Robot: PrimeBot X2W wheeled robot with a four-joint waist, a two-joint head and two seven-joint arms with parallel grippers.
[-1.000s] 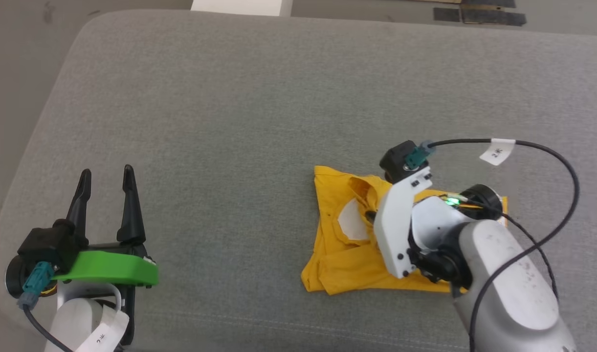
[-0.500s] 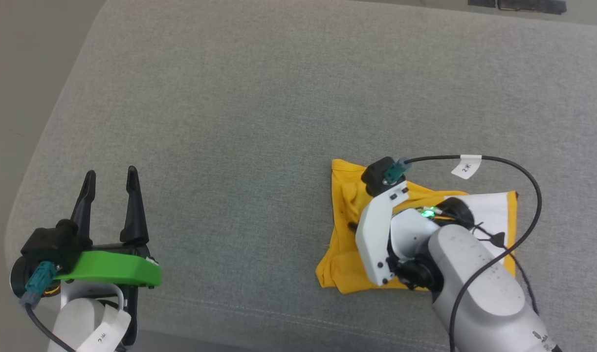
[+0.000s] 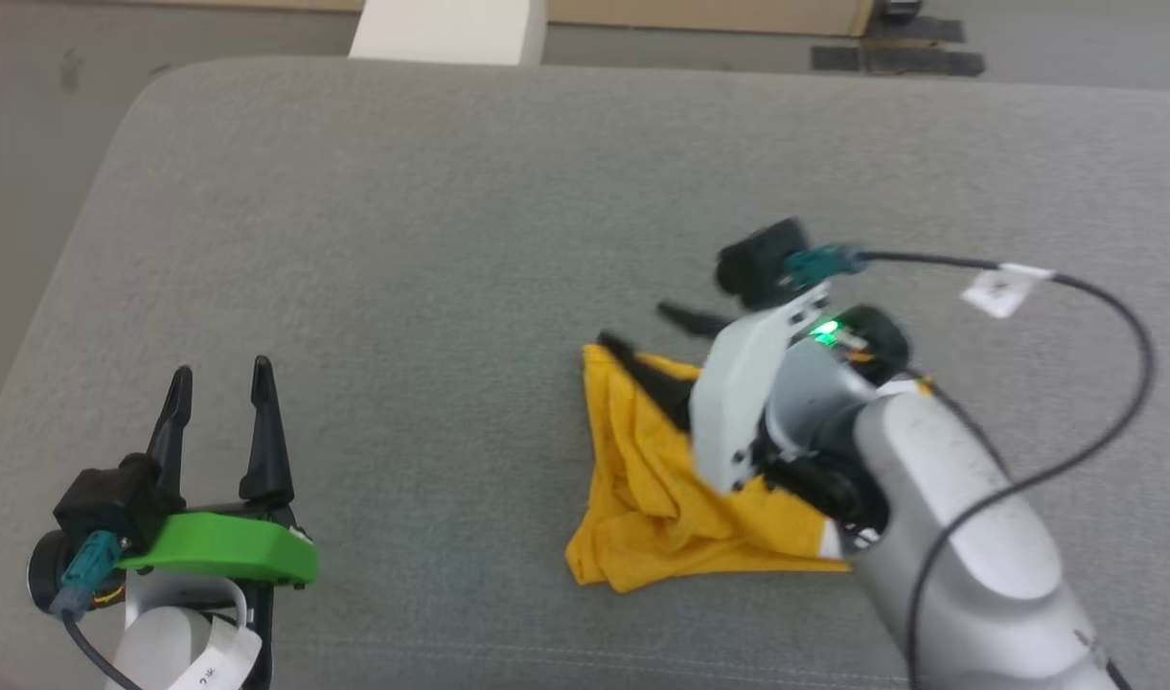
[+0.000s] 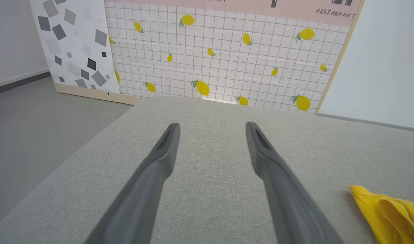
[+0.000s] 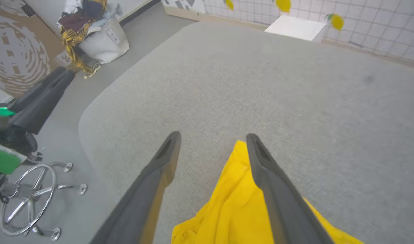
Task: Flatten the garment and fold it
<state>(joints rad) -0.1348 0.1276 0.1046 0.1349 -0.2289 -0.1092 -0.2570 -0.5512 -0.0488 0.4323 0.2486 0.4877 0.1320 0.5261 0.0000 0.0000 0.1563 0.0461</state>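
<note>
Fingers (image 3: 263, 431) spread empty on left gripper (image 3: 220, 369) and right gripper (image 3: 633, 323); garment (image 3: 642, 498) crumpled; panel (image 4: 227, 51) reads "RESTAURANT".

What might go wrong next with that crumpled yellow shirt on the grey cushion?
The bright yellow cotton T-shirt lies bunched in thick folds, so the open right pincer over it might pinch several layers and drag the whole heap. The open left pincer sits far off to the side; pulling with one arm alone could wrinkle the shirt more.
</note>
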